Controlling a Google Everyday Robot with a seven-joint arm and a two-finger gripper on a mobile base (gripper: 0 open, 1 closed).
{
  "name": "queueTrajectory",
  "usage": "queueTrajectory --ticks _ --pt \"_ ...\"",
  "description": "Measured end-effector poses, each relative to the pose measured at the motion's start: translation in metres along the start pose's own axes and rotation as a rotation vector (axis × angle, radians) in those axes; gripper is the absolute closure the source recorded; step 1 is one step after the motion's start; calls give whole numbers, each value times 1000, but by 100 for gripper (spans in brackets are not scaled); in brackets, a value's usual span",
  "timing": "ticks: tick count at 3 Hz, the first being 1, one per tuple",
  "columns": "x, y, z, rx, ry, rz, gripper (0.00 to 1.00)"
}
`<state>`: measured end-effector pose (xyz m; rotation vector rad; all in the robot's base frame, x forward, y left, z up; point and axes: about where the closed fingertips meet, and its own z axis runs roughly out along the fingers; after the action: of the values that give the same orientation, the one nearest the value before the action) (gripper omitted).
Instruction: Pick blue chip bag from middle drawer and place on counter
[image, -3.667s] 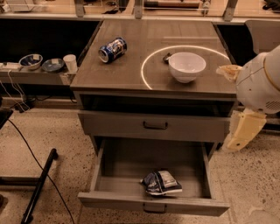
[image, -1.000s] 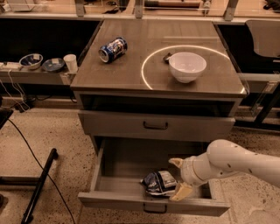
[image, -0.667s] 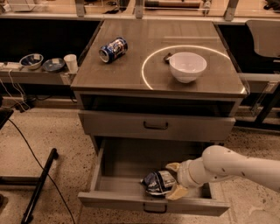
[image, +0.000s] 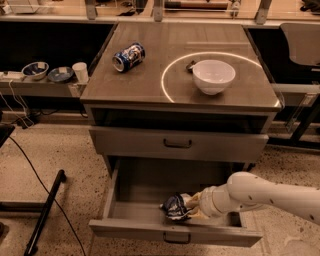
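Observation:
The blue chip bag (image: 173, 206), crumpled dark-blue foil with white patches, lies in the open middle drawer (image: 150, 227) near its front wall. My gripper (image: 193, 207) has reached down into the drawer from the right on its white arm. Its tan fingers (image: 196, 199) are closed on the bag's right end. The bag still rests low in the drawer. The counter (image: 145, 75) above is a grey-brown wood top with a bright circle (image: 167, 75) marked on it.
A white bowl (image: 213, 76) sits inside the circle and a blue-and-white can (image: 128, 56) lies on the counter's left side. The shallower drawer (image: 177, 144) above is shut. A side shelf with small bowls (image: 35, 70) and a cup (image: 80, 71) stands at the left. A black bar (image: 45, 212) and cable lie on the floor.
My gripper came down into the drawer, moved left onto the chip bag, and its fingers drew together on it. The bag stayed in place.

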<state>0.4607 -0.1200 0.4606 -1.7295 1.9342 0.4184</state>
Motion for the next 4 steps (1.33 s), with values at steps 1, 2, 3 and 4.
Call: queueTrajectory --ticks 1,2,3,4 --pt "-20 -7 0 11 -136 20 99" --pt "-70 -16 -49 68 -352 -35 100" --pt "-92 -20 -143 169 -516 -127 100" --pt "-75 -36 -242 258 -535 -183 100"
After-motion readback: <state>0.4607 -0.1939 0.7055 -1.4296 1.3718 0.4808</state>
